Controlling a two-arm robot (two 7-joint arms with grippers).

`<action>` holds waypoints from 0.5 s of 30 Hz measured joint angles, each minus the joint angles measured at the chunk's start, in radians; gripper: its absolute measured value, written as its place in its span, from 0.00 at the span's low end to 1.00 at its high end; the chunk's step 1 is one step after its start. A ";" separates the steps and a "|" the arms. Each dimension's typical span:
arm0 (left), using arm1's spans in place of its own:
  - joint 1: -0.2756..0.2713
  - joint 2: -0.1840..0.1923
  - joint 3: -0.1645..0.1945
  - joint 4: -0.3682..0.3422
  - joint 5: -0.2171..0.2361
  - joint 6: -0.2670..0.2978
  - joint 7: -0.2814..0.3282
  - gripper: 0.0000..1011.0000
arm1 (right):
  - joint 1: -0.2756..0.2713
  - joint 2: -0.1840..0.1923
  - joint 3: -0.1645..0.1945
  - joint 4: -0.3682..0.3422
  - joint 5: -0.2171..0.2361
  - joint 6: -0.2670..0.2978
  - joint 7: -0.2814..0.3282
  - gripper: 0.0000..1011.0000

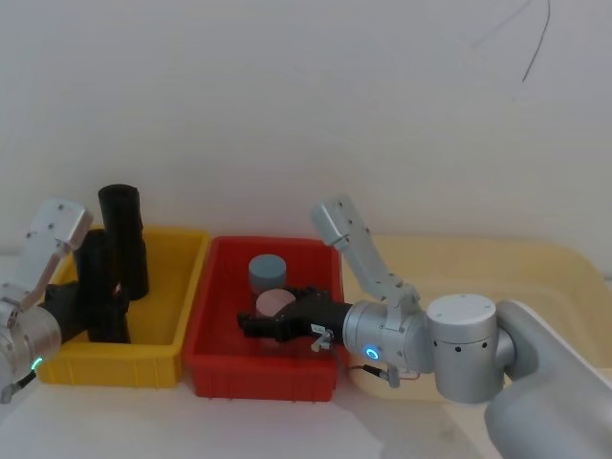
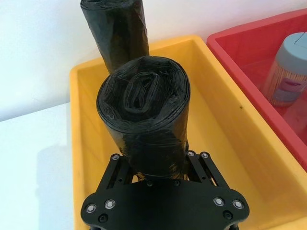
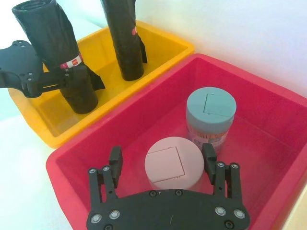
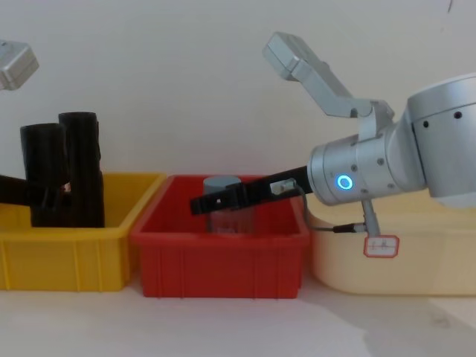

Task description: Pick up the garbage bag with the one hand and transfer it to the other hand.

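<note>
The garbage bag, a thick black roll with a red-and-white sticker band, stands slightly tilted inside the yellow bin. My left gripper is shut on the garbage bag low on its side, one finger on each flank. This same roll shows at the left in the head view and in the chest view. A second black roll stands just behind it. My right gripper hangs open over the red bin, its fingers either side of a pink-lidded jar.
A blue-lidded jar stands behind the pink one in the red bin. The yellow bin touches the red bin's left side. A cream tray lies under my right arm. A white wall runs close behind the bins.
</note>
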 joint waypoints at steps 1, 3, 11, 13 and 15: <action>0.000 0.000 0.000 0.000 0.000 0.000 0.000 0.41 | 0.000 -0.001 0.000 0.000 -0.002 -0.001 0.000 0.99; 0.000 0.000 0.000 0.000 0.000 0.000 0.000 0.41 | 0.000 -0.002 0.000 0.000 -0.005 -0.001 -0.001 0.99; 0.000 0.000 0.000 0.000 0.000 0.000 0.000 0.41 | 0.001 -0.007 -0.006 0.015 -0.027 -0.004 -0.013 0.99; 0.000 0.000 0.000 0.000 0.000 0.000 0.000 0.41 | 0.002 -0.007 -0.007 0.020 -0.032 -0.006 -0.016 0.99; 0.000 0.000 0.000 0.000 0.000 0.000 0.000 0.41 | 0.002 -0.008 -0.008 0.027 -0.038 -0.009 -0.020 0.99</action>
